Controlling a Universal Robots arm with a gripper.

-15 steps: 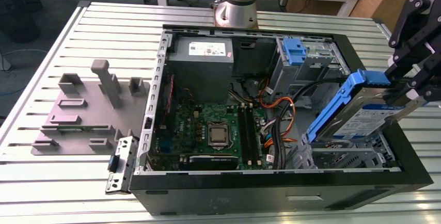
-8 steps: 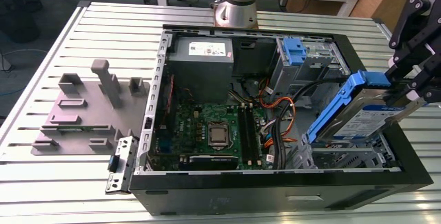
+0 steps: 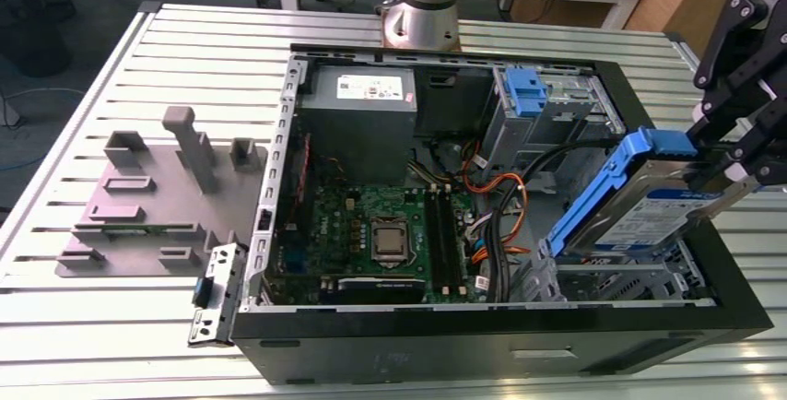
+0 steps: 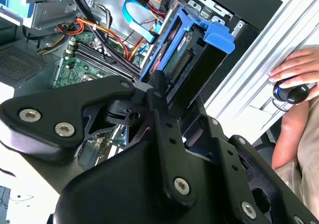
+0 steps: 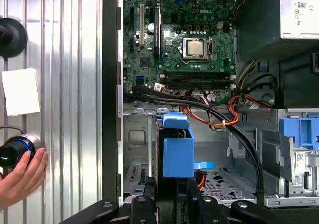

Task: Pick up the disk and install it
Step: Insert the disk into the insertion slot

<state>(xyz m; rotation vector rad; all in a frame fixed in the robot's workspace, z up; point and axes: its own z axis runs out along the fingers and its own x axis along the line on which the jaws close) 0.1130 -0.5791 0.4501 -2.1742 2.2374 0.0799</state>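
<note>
The flat silver-grey disk (image 3: 640,199), blue plastic rails along its edges, sits tilted at the right of the exterior view. Its lower end is down at the bare-metal drive cage (image 3: 621,282) of the open black computer case (image 3: 492,349). The black gripper (image 3: 723,177) is clamped on its raised end. Step in hand: insertion. In my judgement, seating calls for squaring the disk with the cage.

Ribbed metal table (image 3: 74,326); blue plastic edges the disk (image 3: 646,211).

High exterior view; wrist views near case (image 5: 110,84)
</note>
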